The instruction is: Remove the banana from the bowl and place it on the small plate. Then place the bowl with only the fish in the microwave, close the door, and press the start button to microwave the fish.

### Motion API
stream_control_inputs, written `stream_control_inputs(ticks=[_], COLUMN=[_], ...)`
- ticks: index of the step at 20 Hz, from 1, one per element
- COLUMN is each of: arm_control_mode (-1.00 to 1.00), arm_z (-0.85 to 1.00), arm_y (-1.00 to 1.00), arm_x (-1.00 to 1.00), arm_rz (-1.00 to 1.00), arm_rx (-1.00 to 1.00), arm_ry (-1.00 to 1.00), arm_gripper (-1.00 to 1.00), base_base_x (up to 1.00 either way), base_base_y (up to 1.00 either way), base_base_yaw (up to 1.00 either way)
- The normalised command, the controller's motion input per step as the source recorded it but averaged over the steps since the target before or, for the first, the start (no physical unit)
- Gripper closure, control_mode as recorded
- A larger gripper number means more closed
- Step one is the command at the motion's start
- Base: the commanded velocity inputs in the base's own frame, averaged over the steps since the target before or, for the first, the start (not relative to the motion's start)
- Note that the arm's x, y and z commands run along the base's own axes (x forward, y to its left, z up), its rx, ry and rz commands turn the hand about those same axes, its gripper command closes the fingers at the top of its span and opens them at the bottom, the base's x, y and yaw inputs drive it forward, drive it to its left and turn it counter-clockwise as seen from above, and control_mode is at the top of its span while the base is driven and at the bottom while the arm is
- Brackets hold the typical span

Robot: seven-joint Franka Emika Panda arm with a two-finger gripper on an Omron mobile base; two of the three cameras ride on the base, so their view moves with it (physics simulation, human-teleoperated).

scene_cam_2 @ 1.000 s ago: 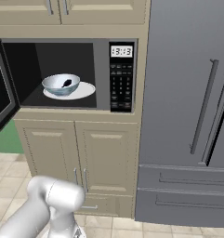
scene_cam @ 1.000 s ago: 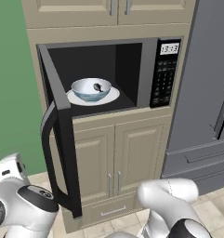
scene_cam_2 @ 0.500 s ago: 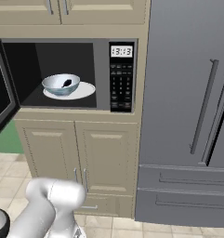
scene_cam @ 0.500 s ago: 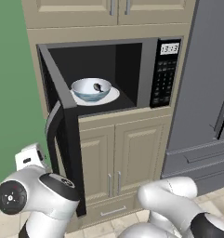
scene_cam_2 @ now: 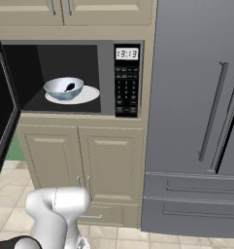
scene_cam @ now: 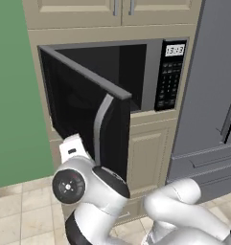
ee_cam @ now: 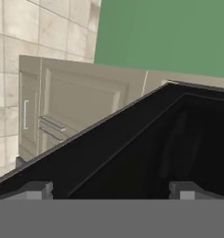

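Observation:
The microwave [scene_cam_2: 126,78] holds the pale bowl [scene_cam_2: 63,88] on its white turntable disc [scene_cam_2: 87,95], and the dark fish [scene_cam_2: 70,87] lies in the bowl. The black door [scene_cam: 83,112] stands half swung, its curved handle [scene_cam: 102,123] facing the left base camera. In that view my white hand [scene_cam: 71,148] sits low against the door's outer face. In the hand view my gripper [ee_cam: 111,190] is open, its fingertips [ee_cam: 37,189] wide apart right at the black door [ee_cam: 132,153], holding nothing. The banana and the small plate are out of view.
Beige cabinet doors [scene_cam_2: 84,170] lie below the microwave. A tall grey fridge [scene_cam_2: 201,116] stands to its right and a green wall [scene_cam: 14,95] to its left. My arm's elbow [scene_cam: 71,185] is low in front of the cabinets.
The door has swung from wide open to about half shut and now hides the bowl in the left base view. My arm has risen and moved in against the door.

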Motion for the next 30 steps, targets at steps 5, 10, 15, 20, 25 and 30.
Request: stream_control_inputs(ticks=[5,10,15,20,25,30], arm_control_mode=[-1.0,-1.0,-1.0,-1.0,-1.0,-1.0], arm_z=[0.29,0.23,0.1,0.01,0.0,0.0], arm_y=[-0.86,-0.54,-0.32,-0.06,0.02,0.0], arm_x=[0.4,0.77,0.99,1.0,1.0,0.87], arm_rz=[0.0,0.0,0.0,0.01,0.03,0.03], arm_rx=[0.0,0.0,0.0,0.0,0.0,0.0], arm_ry=[-0.02,0.0,0.03,0.1,0.11,0.02], arm_gripper=[-1.0,-1.0,-1.0,-1.0,-1.0,-1.0], base_base_x=[0.0,0.0,0.0,0.0,0.0,0.0], base_base_y=[0.0,0.0,0.0,0.0,0.0,0.0], base_base_yaw=[0.0,0.0,0.0,0.0,0.0,0.0])
